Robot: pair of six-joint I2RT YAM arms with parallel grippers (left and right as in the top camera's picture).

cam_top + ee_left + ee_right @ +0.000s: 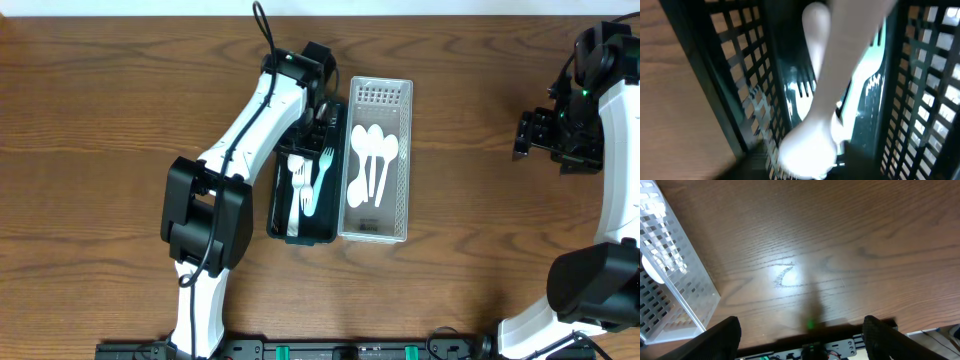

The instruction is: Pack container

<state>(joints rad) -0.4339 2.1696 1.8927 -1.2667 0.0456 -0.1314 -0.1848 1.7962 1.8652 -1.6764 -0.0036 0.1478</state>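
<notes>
1. Baskets sit side by side and touching, mid-table (100,100). The dark basket (273,215) is on the left in the overhead view and the clear basket (406,170) on the right. Both are long and narrow with lattice walls.
2. Dark basket holds white plastic forks (312,185), lying lengthwise with tines pointing both ways.
3. Clear basket holds four white spoons (372,150). Three bowls are grouped near the top end and one is near the bottom end, and the handles of the three run down and converge.
4. Left gripper (320,112) is down inside the top end of the dark basket. In the left wrist view a blurred white utensil (830,90) shows close to the lens, above the forks on the basket floor. Its fingers don't show there, so whether they are clamped on the utensil cannot be told.
5. Right gripper (801,325) is well apart from both baskets, over bare table at the right side. Fingers are spread wide with nothing between them. A corner of the clear basket shows at the left edge of the right wrist view.
</notes>
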